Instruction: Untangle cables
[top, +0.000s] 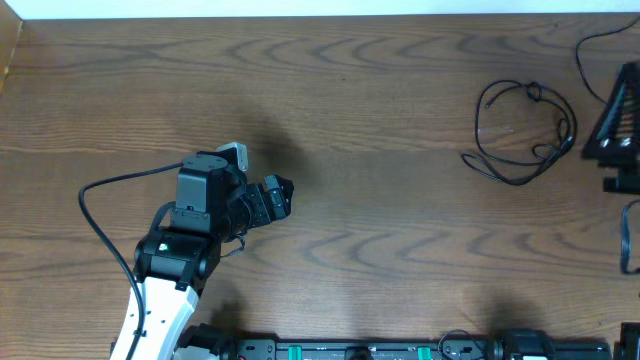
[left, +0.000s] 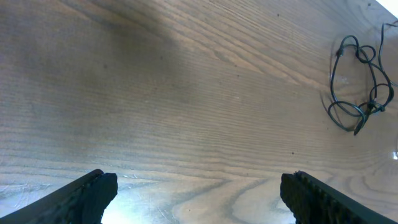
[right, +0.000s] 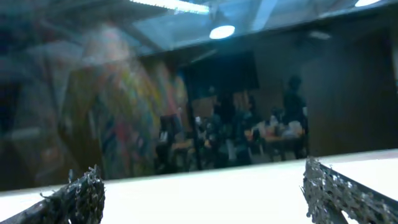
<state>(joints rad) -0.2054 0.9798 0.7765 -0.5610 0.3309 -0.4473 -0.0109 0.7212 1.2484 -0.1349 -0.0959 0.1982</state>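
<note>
Two wide, empty: left claw (left: 198, 194), rt claw (right: 202, 190); cables (top: 525, 130) near table's (top: 350, 110) rt edge, open wood btwn.

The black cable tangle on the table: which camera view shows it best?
The overhead view: the cable tangle lies whole, seen from straight above. The left wrist view also shows it whole, but slanted and near the right edge. The right wrist view shows none of it.

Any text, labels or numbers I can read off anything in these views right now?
None readable.
The cables, wooden table and left gripper show no print.
The green-marked hardware on the near edge is too small to read; the right wrist view is blurred.
</note>
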